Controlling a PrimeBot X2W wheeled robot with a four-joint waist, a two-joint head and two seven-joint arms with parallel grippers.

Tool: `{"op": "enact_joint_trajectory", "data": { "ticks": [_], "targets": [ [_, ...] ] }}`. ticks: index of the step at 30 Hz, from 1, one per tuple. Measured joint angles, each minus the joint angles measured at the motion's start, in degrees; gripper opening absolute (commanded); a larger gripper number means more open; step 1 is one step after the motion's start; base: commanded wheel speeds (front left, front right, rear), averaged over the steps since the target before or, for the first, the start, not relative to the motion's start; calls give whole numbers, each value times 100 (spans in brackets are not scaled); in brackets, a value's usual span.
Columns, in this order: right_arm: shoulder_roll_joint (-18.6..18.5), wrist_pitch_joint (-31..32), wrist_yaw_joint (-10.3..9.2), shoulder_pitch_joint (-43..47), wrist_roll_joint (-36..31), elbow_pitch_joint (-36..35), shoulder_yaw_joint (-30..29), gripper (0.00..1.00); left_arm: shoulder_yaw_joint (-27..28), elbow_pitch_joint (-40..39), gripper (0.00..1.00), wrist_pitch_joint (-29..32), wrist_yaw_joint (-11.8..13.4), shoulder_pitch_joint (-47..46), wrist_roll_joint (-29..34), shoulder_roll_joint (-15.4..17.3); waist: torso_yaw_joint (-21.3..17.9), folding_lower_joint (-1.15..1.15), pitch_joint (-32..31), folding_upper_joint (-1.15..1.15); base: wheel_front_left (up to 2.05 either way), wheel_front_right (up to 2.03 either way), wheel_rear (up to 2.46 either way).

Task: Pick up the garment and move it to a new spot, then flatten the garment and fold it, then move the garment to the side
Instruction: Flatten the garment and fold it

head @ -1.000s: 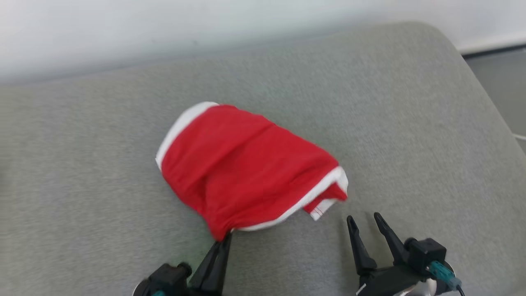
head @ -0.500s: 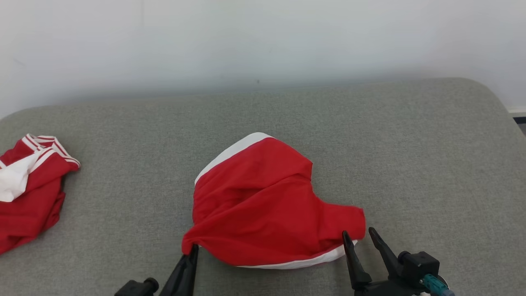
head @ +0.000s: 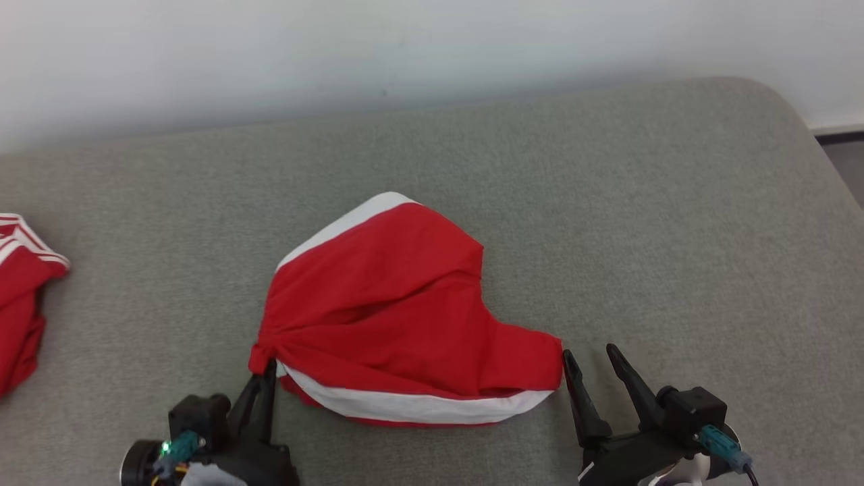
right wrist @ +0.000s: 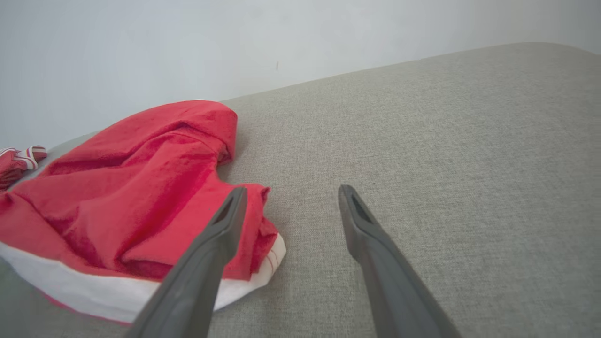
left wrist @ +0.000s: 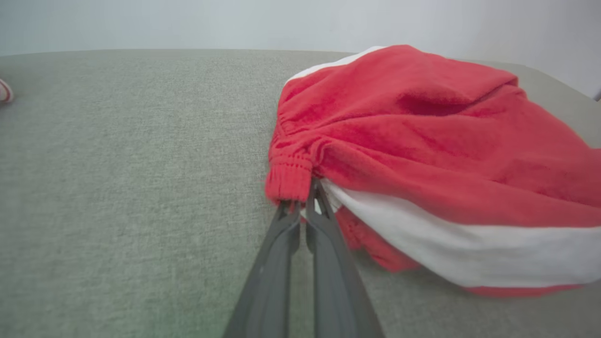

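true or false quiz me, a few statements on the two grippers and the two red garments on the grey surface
1. The left gripper is shut on a bunched corner of the white-edged red garment. True.
2. The right gripper is clamped on that garment. False: its jaws stand open at the garment's edge.
3. The striped-trim garment lies apart from it, off to the robot's left. True.
4. The white-edged red garment lies flat and neatly folded. False: it is rumpled, with creases running to the gripped corner.

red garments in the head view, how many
2. The white-banded garment lies in the middle, pinched by the left gripper; the striped-trim garment sits at the left edge, partly cut off.
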Motion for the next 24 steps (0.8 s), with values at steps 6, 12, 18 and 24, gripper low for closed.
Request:
{"op": "enact_joint_trajectory", "data": {
  "ticks": [6, 12, 18, 24],
  "targets": [
    [-36, 0, 0, -114, 25, -54, 69, 100, 134, 817, 0, -5, 45, -671, 281, -57, -251, 0, 306, 0, 0, 0, 0],
    [-56, 0, 0, -198, 70, -42, 112, 100, 307, 1339, 100, -33, 377, -1090, 424, -113, -464, 1, 457, 0, 0, 0, 0],
    [-42, 0, 0, -133, 103, -29, 155, 100, 571, 1187, 100, -32, 605, -845, 494, -178, -452, 1, 375, 1, 0, 0, 0],
    [-22, 0, 0, -18, 211, -1, 344, 100, 906, 545, 100, -23, 600, -24, 592, -290, -215, 0, 128, 1, 0, 0, 0]
  ]
}}
